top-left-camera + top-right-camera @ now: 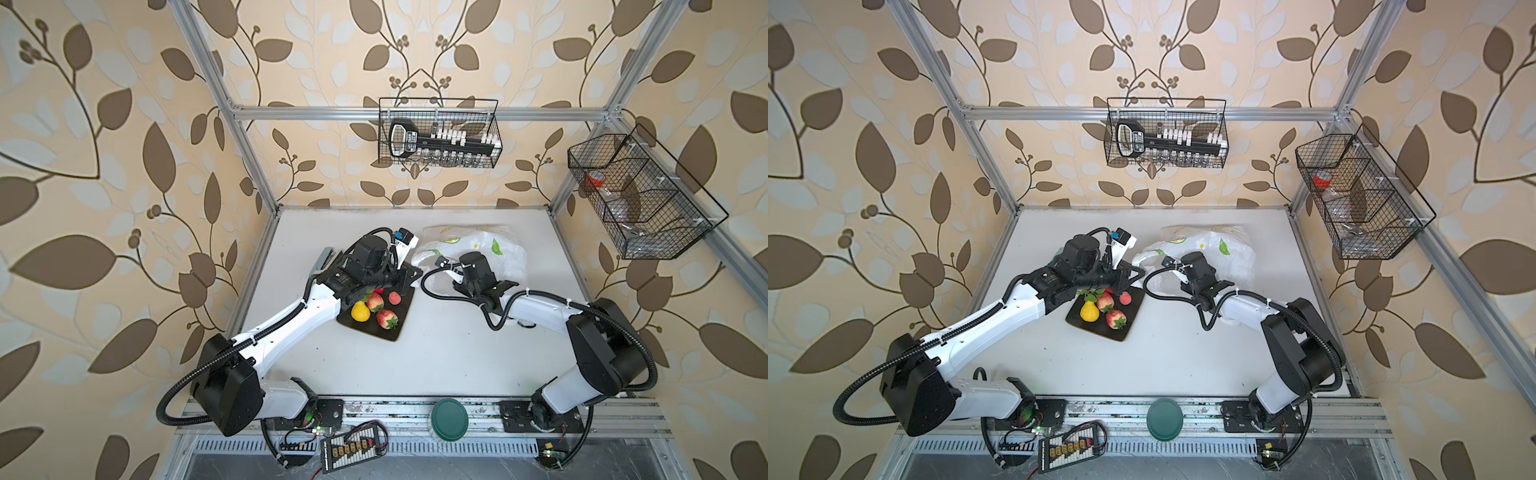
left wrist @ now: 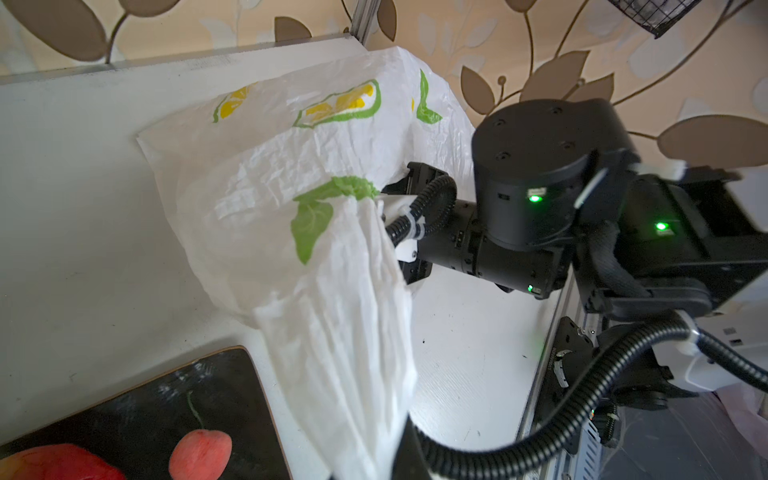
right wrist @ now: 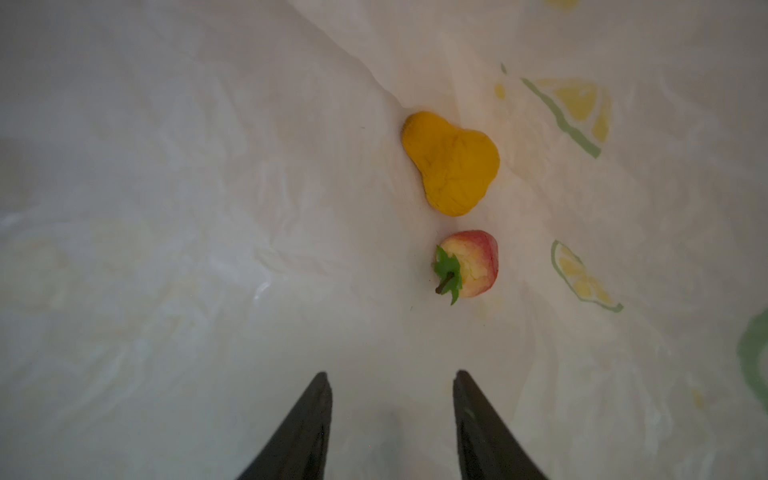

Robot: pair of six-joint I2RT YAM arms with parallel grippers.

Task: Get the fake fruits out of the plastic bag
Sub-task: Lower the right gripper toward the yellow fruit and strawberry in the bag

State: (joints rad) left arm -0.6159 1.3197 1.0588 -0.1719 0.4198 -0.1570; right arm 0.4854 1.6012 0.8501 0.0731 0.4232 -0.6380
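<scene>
Two pieces inside bag (image 1: 505,253): pear (image 3: 451,166) and strawberry (image 3: 469,266) (green cap facing the claw), just beside each other. Right claw (image 3: 390,374) inside the bag, jaws apart, holding nothing, short of the strawberry. Left claw (image 1: 411,275) clamped together on the bag's mouth edge. Other fruits (image 1: 387,319) on plate (image 1: 365,329), on desk (image 1: 436,353) beside the bag.

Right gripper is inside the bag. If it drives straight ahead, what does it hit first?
Probably the red-yellow fruit, in line with one finger of the open right gripper; the yellow pear lies beyond. Depth is unclear.
</scene>
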